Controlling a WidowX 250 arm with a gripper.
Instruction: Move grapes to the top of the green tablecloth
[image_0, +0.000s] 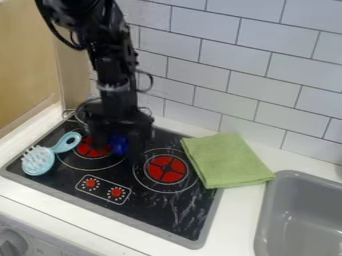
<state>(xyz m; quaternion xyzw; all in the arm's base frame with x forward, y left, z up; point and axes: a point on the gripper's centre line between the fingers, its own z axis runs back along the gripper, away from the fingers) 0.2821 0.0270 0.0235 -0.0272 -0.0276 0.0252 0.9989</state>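
A grey knob (11, 243) sits at the lower left, marks beside it too small to read. Left of centre, the blue grapes (119, 144) show at the tool (118, 151); whether it grips them, I cannot tell. The cloth (227, 160) lies right of centre.

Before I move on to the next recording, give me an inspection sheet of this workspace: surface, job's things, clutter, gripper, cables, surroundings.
Surface: black toy stovetop set in a white counter; pale streaks on its right part.
Job's things: a blue item, probably the grapes, at the gripper; green cloth lying partly on the stovetop, partly on the counter.
Clutter: light blue bristled brush at the stovetop's left edge.
Gripper: the gripper is low over the left burner; whether it holds the item, I can't tell.
Cables: loops beside the arm.
Surroundings: tiled wall behind, grey sink at right.
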